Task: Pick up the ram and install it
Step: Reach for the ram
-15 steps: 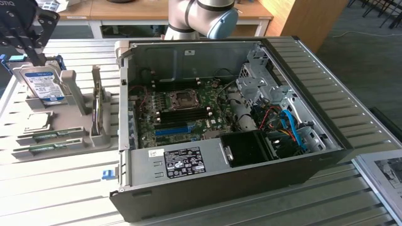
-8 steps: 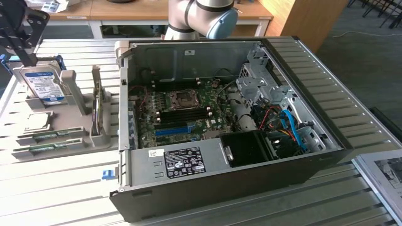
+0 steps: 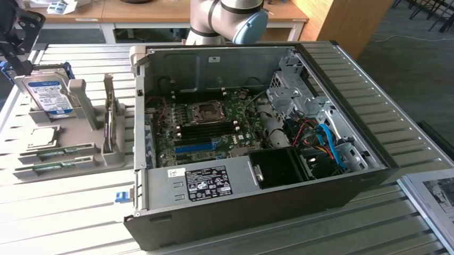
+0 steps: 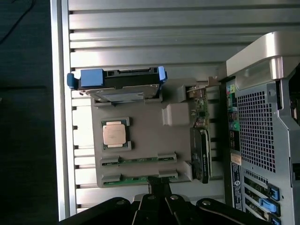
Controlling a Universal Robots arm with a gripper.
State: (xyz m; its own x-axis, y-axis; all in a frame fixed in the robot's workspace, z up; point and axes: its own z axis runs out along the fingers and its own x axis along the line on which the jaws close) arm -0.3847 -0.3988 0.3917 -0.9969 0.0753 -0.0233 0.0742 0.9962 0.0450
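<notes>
The tool hangs above the grey holder, which lies on the slatted metal table. Its two black fingers are together and there is nothing between them. In the wrist view the tips appear over the edge of the holder, close to the green sticks. I cannot tell how high above them they are.

One ram lies flat in a groove of the holder, with grey clips at both ends. A second ram lies parallel just beside it, in the outer groove, and this one is nearest to the tool tips. Both are in the holder, outside the computer case.

The same holder also carries a hard drive with a blue-white label, standing tilted at one end. A square processor chip lies flat between the hard drive and the ram. A long card stands on its edge on the side near the case.

The case lies on its side, just beside the holder on the exterior view's right, and it is open on top. Inside it are the green motherboard and a bright-blue slot. The robot arm rises behind the case.
</notes>
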